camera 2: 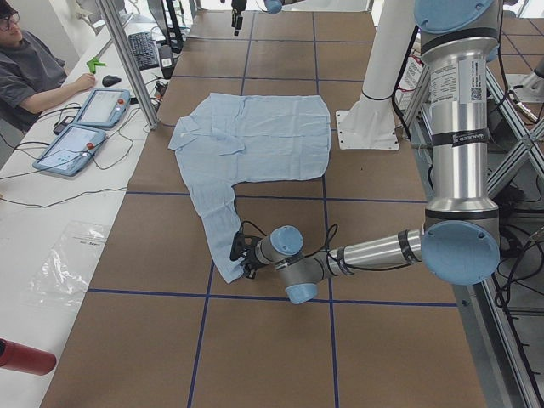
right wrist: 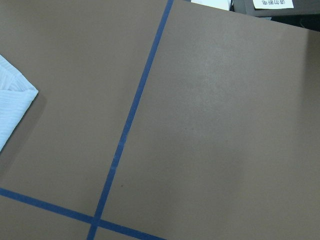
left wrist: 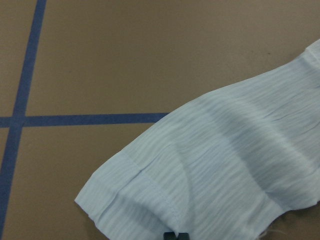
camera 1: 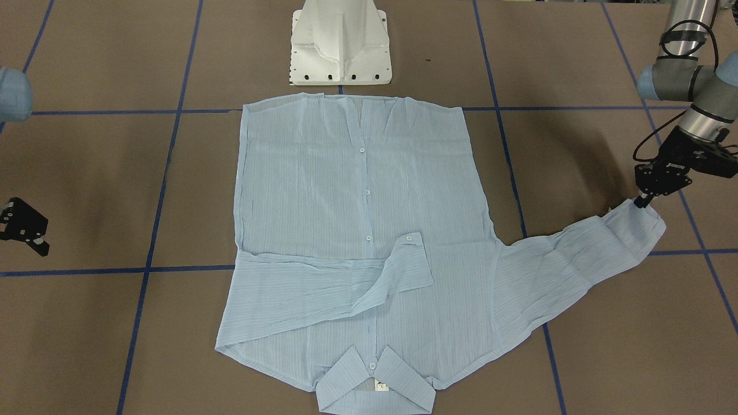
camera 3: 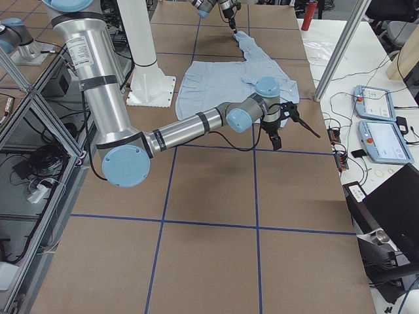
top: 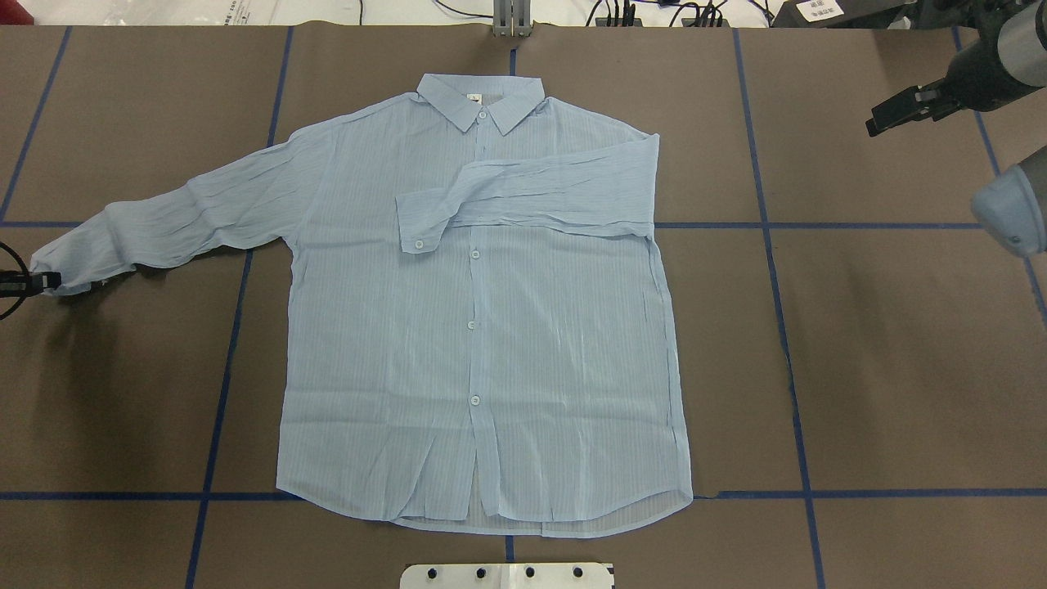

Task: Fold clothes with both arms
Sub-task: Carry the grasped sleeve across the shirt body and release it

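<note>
- One pale blue, finely striped shirt (top: 491,327), spread flat and front up on the brown table (top: 900,327), buttoned down the middle.
- Collar (top: 481,102), with a small white label (top: 472,99) inside it, on the side away from the robot; hem just beside the white pedestal (camera 1: 340,46).
- Folded sleeve (top: 556,192), the one on the robot's right, laid across the chest on top of the shirt front. Its buttoned cuff (top: 417,233) ends just past the button row.
- Stretched sleeve (top: 180,217), the one on the robot's left, reaching sideways over bare table, wrinkled along its length.
- Left hand (camera 1: 641,202) low at the very end of the stretched sleeve, fingertips (left wrist: 175,235) drawn close together on the edge of the outer cuff (left wrist: 135,200), pinching the fabric and nothing else.
- Right hand (camera 3: 294,137) above bare table on the robot's right, well apart from the shirt, fingers spread wide, nothing between them.
- Seen from the right wrist, just one corner of the shirt at the left edge, near the blue tape lines (right wrist: 127,125).
- Several such tape lines marking the table into large squares, one running under the shirt at chest level.
</note>
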{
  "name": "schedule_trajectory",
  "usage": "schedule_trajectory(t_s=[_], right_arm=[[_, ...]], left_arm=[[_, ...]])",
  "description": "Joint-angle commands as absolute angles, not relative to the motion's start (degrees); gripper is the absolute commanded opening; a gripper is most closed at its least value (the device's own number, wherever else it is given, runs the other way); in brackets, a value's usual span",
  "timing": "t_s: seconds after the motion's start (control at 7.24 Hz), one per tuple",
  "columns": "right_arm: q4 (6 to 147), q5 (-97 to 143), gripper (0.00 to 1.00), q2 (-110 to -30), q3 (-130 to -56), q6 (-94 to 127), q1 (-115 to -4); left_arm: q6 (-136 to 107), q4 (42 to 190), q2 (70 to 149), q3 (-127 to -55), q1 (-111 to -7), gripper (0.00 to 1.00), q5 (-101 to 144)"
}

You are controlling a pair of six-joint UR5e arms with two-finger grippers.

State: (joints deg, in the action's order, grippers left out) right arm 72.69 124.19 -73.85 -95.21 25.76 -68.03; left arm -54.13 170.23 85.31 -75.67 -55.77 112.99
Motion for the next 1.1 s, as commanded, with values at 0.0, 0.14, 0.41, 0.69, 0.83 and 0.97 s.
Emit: schedule_trajectory(t_s=[0.0, 0.14, 0.41, 0.69, 0.83, 0.97], right_arm=[[72.7, 124.2, 1.00, -73.8, -95.3, 25.8, -68.0], [72.7, 124.2, 1.00, -73.8, -95.3, 25.8, -68.0], [72.7, 124.3, 1.00, -73.8, -95.2, 25.8, -68.0], [72.7, 124.4, 1.00, -73.7, -95.2, 25.8, -68.0], [72.7, 124.4, 1.00, -73.8, -95.2, 25.9, -68.0], [72.7, 124.4, 1.00, -73.7, -95.2, 26.0, -68.0]], left_arm=[[-54.1, 164.3, 92.2, -76.6, -56.2, 0.00, 114.0], [-54.1, 164.0, 95.7, -76.6, -56.3, 0.00, 113.8], [-53.5, 163.8, 103.5, -76.6, -56.5, 0.00, 114.3], [-54.2, 158.2, 112.2, -77.3, -56.0, 0.00, 114.6], [-55.6, 153.0, 117.7, -77.4, -55.6, 0.00, 114.5], [-58.3, 149.8, 121.4, -77.3, -53.5, 0.00, 114.3]])
